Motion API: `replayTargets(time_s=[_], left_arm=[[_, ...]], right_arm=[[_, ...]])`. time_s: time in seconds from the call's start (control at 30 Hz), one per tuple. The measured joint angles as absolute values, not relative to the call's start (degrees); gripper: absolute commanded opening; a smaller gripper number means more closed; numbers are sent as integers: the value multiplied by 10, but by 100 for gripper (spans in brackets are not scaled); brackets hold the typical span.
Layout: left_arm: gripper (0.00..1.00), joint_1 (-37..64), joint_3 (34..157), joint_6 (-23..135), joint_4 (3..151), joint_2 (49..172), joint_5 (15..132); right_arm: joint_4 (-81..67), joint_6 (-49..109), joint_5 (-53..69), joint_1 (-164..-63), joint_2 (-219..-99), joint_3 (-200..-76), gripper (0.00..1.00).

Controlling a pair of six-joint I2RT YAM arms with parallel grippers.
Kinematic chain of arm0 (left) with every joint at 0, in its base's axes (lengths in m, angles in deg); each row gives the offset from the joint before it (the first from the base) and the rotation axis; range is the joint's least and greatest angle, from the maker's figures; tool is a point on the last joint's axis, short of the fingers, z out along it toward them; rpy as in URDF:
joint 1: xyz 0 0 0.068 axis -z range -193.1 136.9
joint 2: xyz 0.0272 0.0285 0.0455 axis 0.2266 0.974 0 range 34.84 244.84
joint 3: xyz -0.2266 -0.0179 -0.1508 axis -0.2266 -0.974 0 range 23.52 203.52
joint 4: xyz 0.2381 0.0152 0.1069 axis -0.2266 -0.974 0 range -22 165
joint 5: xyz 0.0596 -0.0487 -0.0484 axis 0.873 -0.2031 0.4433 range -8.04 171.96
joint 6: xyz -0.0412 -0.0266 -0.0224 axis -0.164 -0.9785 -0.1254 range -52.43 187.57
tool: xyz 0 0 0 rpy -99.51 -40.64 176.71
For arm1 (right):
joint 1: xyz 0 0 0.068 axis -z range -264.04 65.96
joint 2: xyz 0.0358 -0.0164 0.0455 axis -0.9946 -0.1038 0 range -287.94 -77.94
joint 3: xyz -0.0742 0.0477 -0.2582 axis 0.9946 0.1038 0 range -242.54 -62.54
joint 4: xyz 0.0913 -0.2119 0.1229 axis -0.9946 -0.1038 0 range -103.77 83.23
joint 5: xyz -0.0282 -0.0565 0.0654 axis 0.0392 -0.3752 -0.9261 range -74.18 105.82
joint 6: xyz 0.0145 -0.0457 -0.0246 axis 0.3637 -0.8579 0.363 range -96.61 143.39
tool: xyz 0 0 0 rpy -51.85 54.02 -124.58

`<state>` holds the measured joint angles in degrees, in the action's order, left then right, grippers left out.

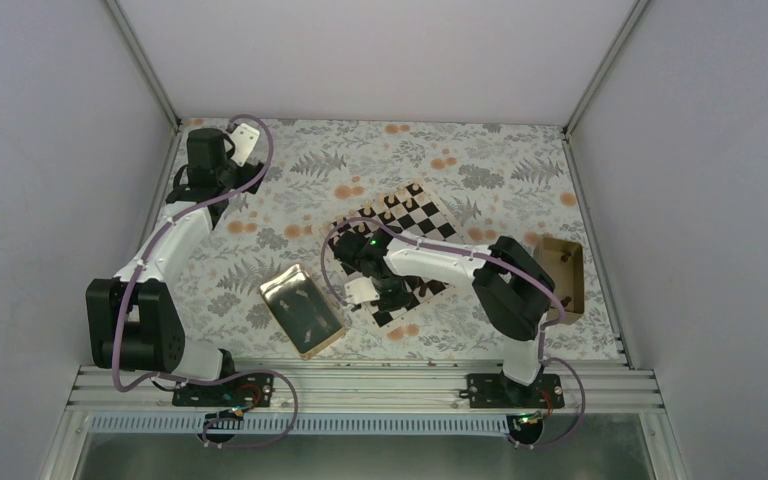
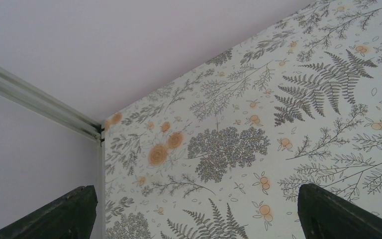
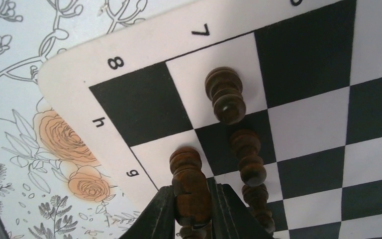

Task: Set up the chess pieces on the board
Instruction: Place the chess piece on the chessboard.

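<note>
From above, the left arm stretches from its base at the near edge to the far left corner of the desk (image 1: pixel 520 160). Its elbow is bent out by the left edge and the left gripper (image 1: pixel 232 165) hangs well apart from the board (image 1: pixel 430 215). The right arm folds its elbow above the near right part of the desk. Its forearm runs leftward across the board, so the right gripper (image 1: pixel 378 292) sits over the board's near left corner. The board lies skewed at the desk's middle, with small pieces (image 1: pixel 392 205) along its far side. A gold tray (image 1: pixel 303 310) lies just left of the board and a tan box (image 1: pixel 562 272) sits by the right edge.

In the left wrist view, the left gripper (image 2: pixel 195 189) is spread wide with nothing between its fingers (image 2: pixel 74 211), above bare floral cloth by the corner post.

In the right wrist view, the right gripper (image 3: pixel 192 189) is clamped on a dark piece (image 3: pixel 185 162), held upright over the cream g8 square beside the board's corner. Whether its base touches the board cannot be told. Three more dark pieces (image 3: pixel 225 94) stand in a line beside it, the first on the cream square by the 7.
</note>
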<state>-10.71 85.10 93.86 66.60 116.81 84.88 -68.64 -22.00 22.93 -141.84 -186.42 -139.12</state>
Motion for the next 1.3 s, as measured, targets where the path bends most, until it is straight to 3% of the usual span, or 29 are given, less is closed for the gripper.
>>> replayTargets(time_s=[1.3], left_arm=[[100, -107, 851, 934, 663, 1162, 844]], right_arm=[[-678, -196, 246, -1436, -1834, -1363, 15]])
